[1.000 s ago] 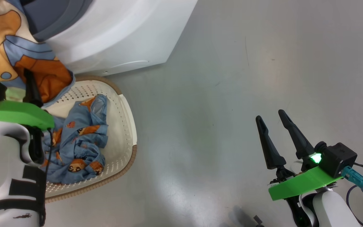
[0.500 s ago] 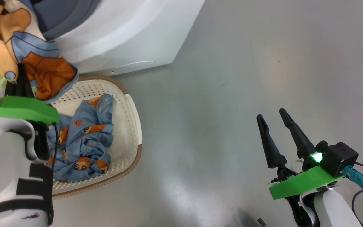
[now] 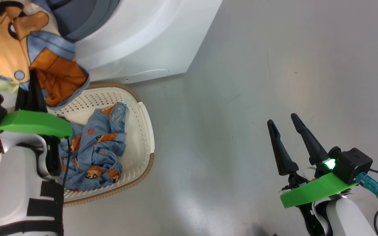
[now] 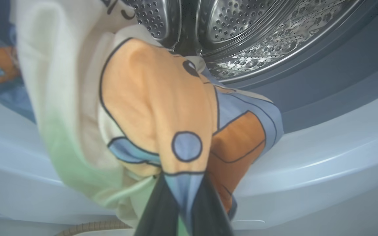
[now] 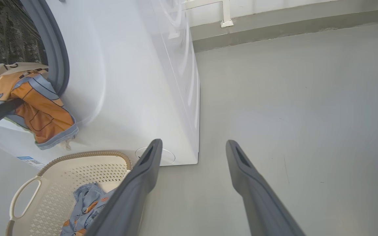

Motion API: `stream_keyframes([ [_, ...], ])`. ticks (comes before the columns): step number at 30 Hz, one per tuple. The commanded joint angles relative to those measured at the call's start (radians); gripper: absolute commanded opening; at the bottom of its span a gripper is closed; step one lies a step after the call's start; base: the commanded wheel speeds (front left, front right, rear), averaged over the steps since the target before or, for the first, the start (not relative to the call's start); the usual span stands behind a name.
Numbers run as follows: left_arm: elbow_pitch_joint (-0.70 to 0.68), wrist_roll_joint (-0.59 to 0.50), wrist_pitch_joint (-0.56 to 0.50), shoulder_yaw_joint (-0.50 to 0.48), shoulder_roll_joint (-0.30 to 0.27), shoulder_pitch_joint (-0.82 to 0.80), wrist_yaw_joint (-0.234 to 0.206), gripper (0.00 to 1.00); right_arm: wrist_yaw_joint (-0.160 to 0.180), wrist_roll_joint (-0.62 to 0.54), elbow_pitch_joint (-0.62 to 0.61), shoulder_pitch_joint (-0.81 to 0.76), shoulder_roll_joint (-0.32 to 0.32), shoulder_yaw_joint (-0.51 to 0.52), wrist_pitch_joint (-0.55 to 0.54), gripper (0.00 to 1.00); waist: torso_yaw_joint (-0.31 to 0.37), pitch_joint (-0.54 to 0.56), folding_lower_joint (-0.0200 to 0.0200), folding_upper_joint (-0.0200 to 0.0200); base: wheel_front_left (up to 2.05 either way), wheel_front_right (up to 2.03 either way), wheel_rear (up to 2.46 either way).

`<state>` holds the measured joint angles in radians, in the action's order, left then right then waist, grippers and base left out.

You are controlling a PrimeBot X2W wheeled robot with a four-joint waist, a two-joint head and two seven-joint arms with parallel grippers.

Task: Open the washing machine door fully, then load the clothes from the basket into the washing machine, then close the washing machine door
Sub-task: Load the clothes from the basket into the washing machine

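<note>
Bearing an unreadable blue label [image 5: 29, 160]: washing machine [image 5: 136, 82].

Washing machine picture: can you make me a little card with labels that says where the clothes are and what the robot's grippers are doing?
Left gripper: shut on cream, orange and blue cartoon cloth
Held cloth: hangs at the mouth of the white front-loading washing machine
Right gripper: open, empty, over grey floor
Cream perforated plastic basket: on floor before machine
In basket: crumpled light blue printed cloth
</note>
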<state>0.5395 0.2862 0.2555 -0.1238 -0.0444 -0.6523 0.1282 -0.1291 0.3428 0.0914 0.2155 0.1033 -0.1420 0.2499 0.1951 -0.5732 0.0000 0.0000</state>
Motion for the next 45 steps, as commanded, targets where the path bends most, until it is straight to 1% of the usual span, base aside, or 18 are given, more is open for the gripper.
stream_keyframes([
  [1, -0.035, 0.007, 0.006, -0.012, -0.024, 0.015, 0.002, 0.0, -0.002, -0.012, -0.019, -0.017, 0.006, -0.019, 0.012, 1.0, 0.002, 0.005, 0.0, 0.0, 0.0, 0.0, 0.0],
  [8, -0.08, 0.0, -0.006, 0.021, -0.055, -0.026, 0.001, 0.0, -0.002, -0.004, -0.011, -0.027, -0.009, -0.029, 0.012, 1.0, 0.024, 0.026, 0.0, 0.0, 0.0, 0.0, 0.0],
  [13, -0.095, -0.012, -0.043, 0.019, -0.095, -0.091, -0.016, 0.0, -0.002, 0.004, -0.006, -0.034, -0.02, -0.04, 0.012, 1.0, 0.049, 0.034, 0.0, 0.0, 0.0, 0.0, 0.0],
  [17, -0.074, -0.031, -0.077, 0.017, -0.144, -0.186, -0.039, 0.0, -0.002, 0.009, 0.0, -0.041, -0.027, -0.05, 0.012, 1.0, 0.08, 0.034, 0.0, 0.0, 0.0, 0.0, 0.0],
  [22, -0.003, -0.049, -0.095, 0.02, -0.186, -0.286, -0.059, 0.0, -0.002, 0.012, 0.003, -0.048, -0.032, -0.058, 0.012, 1.0, 0.107, 0.028, 0.0, 0.0, 0.0, 0.0, 0.0],
  [24, 0.056, -0.066, -0.096, 0.029, -0.208, -0.343, -0.069, 0.0, -0.002, 0.013, 0.004, -0.051, -0.035, -0.063, 0.012, 1.0, 0.121, 0.021, 0.0, 0.0, 0.0, 0.0, 0.0],
  [25, 0.056, -0.066, -0.096, 0.029, -0.208, -0.343, -0.069, 0.0, -0.002, 0.013, 0.004, -0.051, -0.035, -0.063, 0.012, 1.0, 0.121, 0.021, 0.0, 0.0, 0.0, 0.0, 0.0],
  [29, 0.138, -0.079, -0.089, 0.041, -0.227, -0.416, -0.078, 0.0, -0.002, 0.017, 0.005, -0.051, -0.038, -0.075, 0.012, 1.0, 0.138, 0.006, 0.0, 0.0, 0.0, 0.0, 0.0],
  [37, 0.299, -0.111, -0.05, 0.075, -0.276, -0.566, -0.071, 0.0, -0.002, 0.022, 0.009, -0.057, -0.04, -0.092, 0.012, 1.0, 0.168, -0.032, 0.0, 0.0, 0.0, 0.0, 0.0],
  [45, 0.419, -0.133, -0.012, 0.099, -0.32, -0.69, -0.068, 0.0, -0.002, 0.024, 0.003, -0.077, -0.031, -0.096, 0.012, 1.0, 0.181, -0.074, 0.0, 0.0, 0.0, 0.0, 0.0],
])
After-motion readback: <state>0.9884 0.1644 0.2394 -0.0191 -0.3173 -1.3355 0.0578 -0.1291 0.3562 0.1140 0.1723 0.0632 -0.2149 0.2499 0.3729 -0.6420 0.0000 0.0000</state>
